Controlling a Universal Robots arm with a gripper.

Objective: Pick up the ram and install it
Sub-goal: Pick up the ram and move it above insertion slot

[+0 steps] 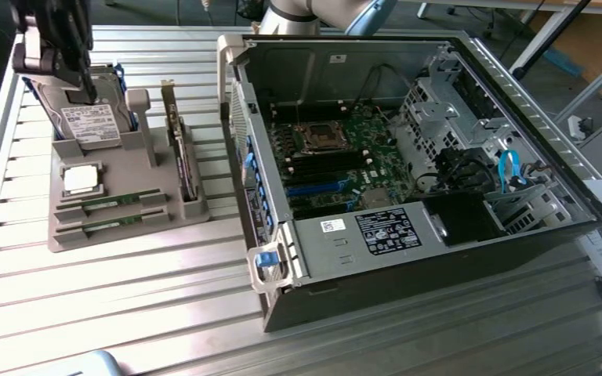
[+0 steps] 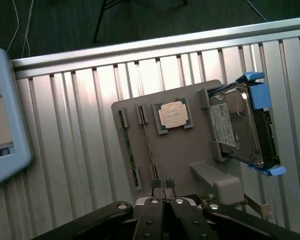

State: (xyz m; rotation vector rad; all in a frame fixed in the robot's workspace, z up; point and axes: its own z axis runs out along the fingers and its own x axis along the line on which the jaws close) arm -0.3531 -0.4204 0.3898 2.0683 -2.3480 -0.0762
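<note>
I see my black gripper [image 2: 163,184] clenched empty above the grey plastic tray [image 1: 134,184]. A thin green ram stick [image 1: 110,205] lies slotted there.

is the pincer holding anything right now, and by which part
Nothing is held: the pincer is shut and empty, and both ram sticks lie in the grey tray.

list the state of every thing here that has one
tool: shut, empty, over the holder
ram sticks: both lying in holder slots, untouched
processor chip: flat in its recess
hard drive: upright in the holder
expansion card: on edge in the holder
computer case: side open
</note>
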